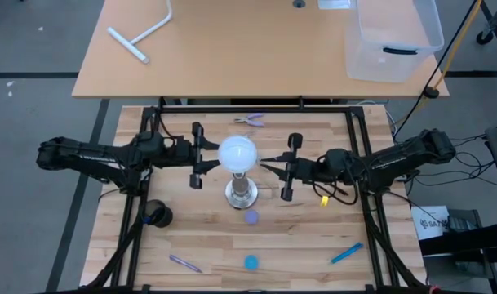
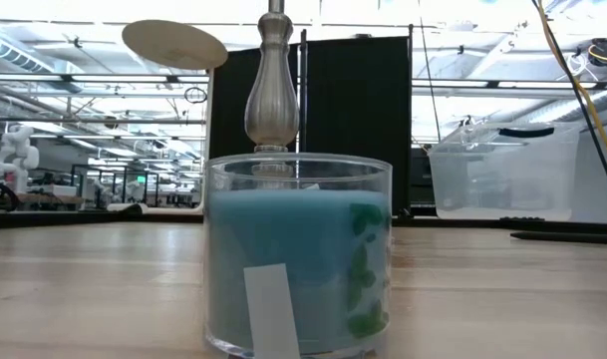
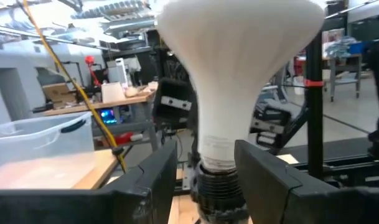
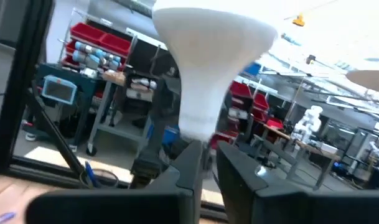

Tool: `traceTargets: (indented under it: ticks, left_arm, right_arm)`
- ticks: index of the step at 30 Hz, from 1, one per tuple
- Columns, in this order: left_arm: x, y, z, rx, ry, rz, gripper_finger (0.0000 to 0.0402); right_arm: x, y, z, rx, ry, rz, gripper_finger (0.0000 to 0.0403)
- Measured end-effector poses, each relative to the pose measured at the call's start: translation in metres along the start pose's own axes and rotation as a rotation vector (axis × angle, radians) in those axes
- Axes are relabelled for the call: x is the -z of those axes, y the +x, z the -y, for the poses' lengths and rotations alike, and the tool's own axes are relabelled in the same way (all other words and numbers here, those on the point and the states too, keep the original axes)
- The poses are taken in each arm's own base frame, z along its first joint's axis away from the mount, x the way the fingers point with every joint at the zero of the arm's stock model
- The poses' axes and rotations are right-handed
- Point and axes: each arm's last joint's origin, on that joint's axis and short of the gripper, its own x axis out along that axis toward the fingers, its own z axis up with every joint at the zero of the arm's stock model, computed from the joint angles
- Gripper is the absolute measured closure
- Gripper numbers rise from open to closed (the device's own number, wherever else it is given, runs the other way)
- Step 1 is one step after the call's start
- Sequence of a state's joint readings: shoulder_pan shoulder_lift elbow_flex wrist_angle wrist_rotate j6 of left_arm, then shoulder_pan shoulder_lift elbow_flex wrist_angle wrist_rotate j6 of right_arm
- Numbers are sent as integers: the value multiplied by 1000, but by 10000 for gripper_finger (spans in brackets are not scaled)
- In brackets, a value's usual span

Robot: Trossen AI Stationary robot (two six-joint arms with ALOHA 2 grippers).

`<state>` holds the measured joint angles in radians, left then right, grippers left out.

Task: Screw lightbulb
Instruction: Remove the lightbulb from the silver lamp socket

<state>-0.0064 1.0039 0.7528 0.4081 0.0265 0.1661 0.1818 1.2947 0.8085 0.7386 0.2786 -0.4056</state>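
**Bulb on stand, flanked by both grippers**

The bulb (image 1: 237,153) is seated upright in the stand (image 1: 241,193) at mid-table. Its neck is straddled by the spread left gripper (image 3: 205,180). The right gripper (image 4: 208,163) is nearly closed just beside the neck; contact cannot be told. The low view is blocked by a candle jar (image 2: 298,254).

we see a white lightbulb (image 1: 237,153) on a silvery stand (image 1: 241,193), a pale wooden desk (image 1: 199,237), and a blue candle (image 2: 298,259) in clear glass.

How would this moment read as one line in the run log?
lightbulb: seated on socket stand | left hand: fingers open, either side of bulb neck | right hand: by neck
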Motion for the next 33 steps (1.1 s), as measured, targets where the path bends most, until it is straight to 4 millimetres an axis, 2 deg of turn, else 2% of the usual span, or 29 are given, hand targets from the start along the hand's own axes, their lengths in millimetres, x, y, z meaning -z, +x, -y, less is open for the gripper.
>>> traceTargets:
  ticks: [5, 10, 16, 24, 33]
  left_arm:
    - [-1, 0, -1, -22, -5, 7, 239]
    - [-1, 0, -1, -22, -25, 9, 239]
    - [1, 1, -1, -21, -32, 6, 239]
    - [0, 2, -1, -23, -48, 17, 239]
    - [1, 4, -1, -48, -55, 14, 239]
  right_arm:
    - [-1, 15, -2, -56, 14, 17, 320]
    - [1, 26, 2, -37, 18, 12, 266]
    - [-4, 38, 4, -23, 42, 28, 228]
    - [-2, 55, 1, -20, 37, 22, 218]
    - [-2, 56, 2, -10, 36, 24, 218]
